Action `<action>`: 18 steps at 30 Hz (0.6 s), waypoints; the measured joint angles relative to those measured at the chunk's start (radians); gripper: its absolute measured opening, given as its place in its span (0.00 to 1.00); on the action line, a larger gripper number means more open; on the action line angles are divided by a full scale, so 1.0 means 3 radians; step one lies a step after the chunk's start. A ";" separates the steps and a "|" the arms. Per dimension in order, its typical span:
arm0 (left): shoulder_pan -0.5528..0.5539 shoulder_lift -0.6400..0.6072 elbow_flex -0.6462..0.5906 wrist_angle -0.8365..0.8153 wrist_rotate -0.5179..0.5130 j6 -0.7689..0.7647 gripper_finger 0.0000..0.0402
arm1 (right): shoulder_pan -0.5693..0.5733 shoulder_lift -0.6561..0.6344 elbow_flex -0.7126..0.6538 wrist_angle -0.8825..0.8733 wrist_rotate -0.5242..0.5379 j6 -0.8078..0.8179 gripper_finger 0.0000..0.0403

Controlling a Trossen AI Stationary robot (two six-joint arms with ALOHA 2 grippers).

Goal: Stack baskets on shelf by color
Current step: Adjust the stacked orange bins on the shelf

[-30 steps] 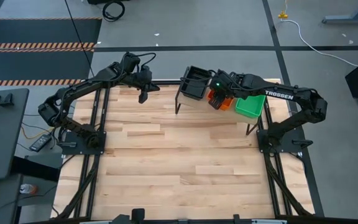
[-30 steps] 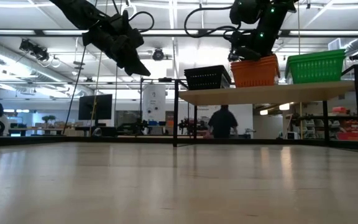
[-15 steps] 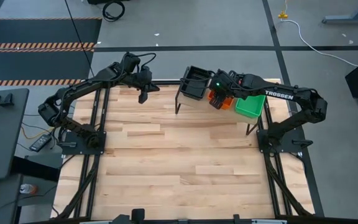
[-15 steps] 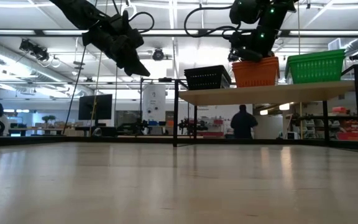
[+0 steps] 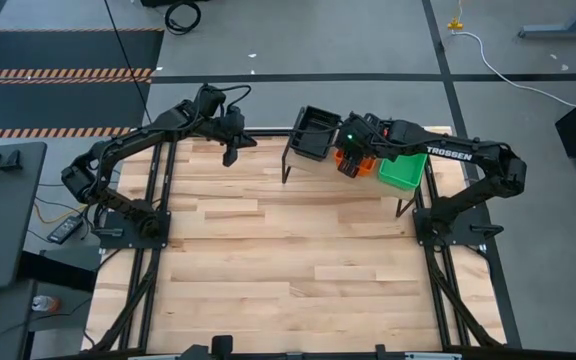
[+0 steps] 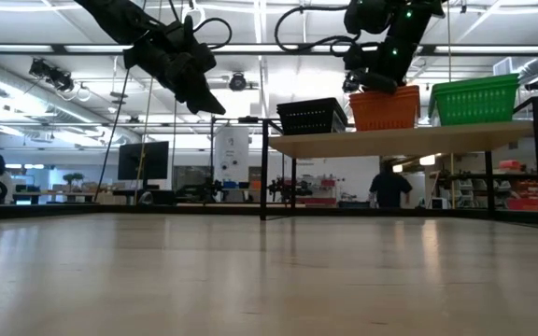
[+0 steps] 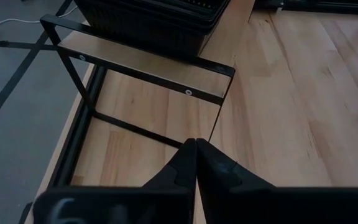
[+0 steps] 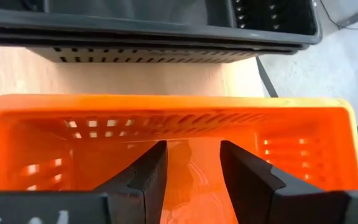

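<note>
The shelf stands at the table's far edge and bears three groups of baskets. A black stack is toward its left end, the orange baskets are in the middle and the green ones are at its right end. My right gripper is open and points down into the top orange basket. Only the basket's floor shows between its fingers. My left gripper hangs shut in the air left of the shelf, holding nothing. My right gripper stands with both fingers over the inside of the top orange basket, near its near wall, slanting down from the right side. Whether a finger touches the basket, I cannot tell. The basket rests level on the shelf.
In the left wrist view the shelf's black metal legs stand just ahead of my left gripper's fingertips. The slatted tabletop stretches bare from the shelf toward the near edge. A person walks in the room beyond the table.
My right gripper has rolled a little about its own pointing line while staying over the orange basket. Its fingers have kept the same gap. The top orange basket has shifted a little; the black and green ones have not moved. The person in the background has walked toward the right.
</note>
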 joint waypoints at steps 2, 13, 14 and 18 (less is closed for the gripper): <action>0.0000 0.0000 0.0000 0.0000 0.0000 0.0000 0.04 | 0.0021 0.0000 0.0000 0.0004 0.0001 -0.0032 0.39; 0.0000 0.0000 0.0000 -0.0003 0.0000 0.0000 0.04 | 0.0115 0.0001 0.0000 0.0012 0.0020 -0.0157 0.39; 0.0000 0.0000 0.0000 -0.0004 0.0000 0.0000 0.04 | 0.0115 0.0001 0.0000 0.0012 0.0025 -0.0168 0.39; 0.0000 0.0000 0.0000 -0.0005 -0.0001 -0.0001 0.05 | 0.0115 0.0001 0.0000 0.0014 0.0024 -0.0378 0.39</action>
